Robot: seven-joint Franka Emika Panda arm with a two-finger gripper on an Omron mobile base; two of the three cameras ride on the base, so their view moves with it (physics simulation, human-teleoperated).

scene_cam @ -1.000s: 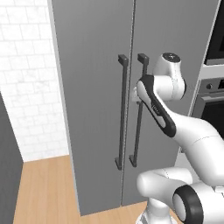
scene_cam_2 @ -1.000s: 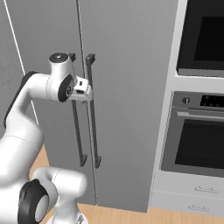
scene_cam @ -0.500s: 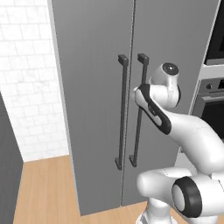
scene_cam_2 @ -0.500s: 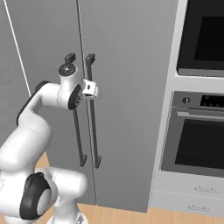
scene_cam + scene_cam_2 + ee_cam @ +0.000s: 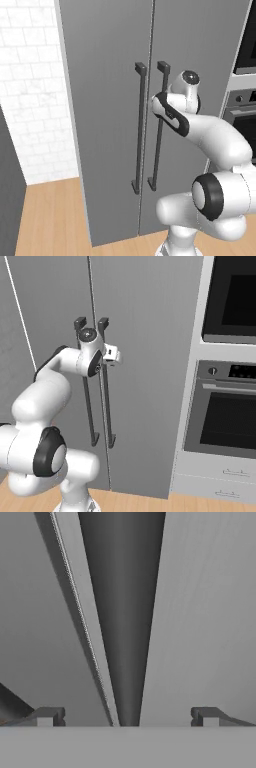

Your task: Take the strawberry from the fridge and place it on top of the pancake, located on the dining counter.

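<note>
White brick wall (image 5: 30, 95) and light wood floor (image 5: 50, 215) sit to the left of the fridge (image 5: 110, 50), whose two grey doors are both shut and take up most of both base views. To the fridge's right stands a stacked wall oven (image 5: 222, 406) with dark windows.

Two dark vertical bar handles run side by side along the seam between the fridge doors: the left handle (image 5: 138, 130) and the right handle (image 5: 159, 130). The gripper (image 5: 125, 717) is up against the right handle, near that handle's upper end. In the hand view the dark bar (image 5: 122, 612) runs straight up between the two fingertips (image 5: 47, 716), which stand wide apart on either side of it and have not closed on it.

By my reading the step in hand is opening the fridge, the first of the task: the gripper is lined up around the right handle but not yet gripping. The next move calls for closing the jaws on the bar and then pulling outward along the door's swing.

With the doors shut, the strawberry is presumably inside the fridge and cannot be seen, nor can the shelves. From the base views the white wrist hides the fingertips, so whether either pad touches the bar cannot be told there. The fridge's top and the oven's right side are cut off by the frame edges.
</note>
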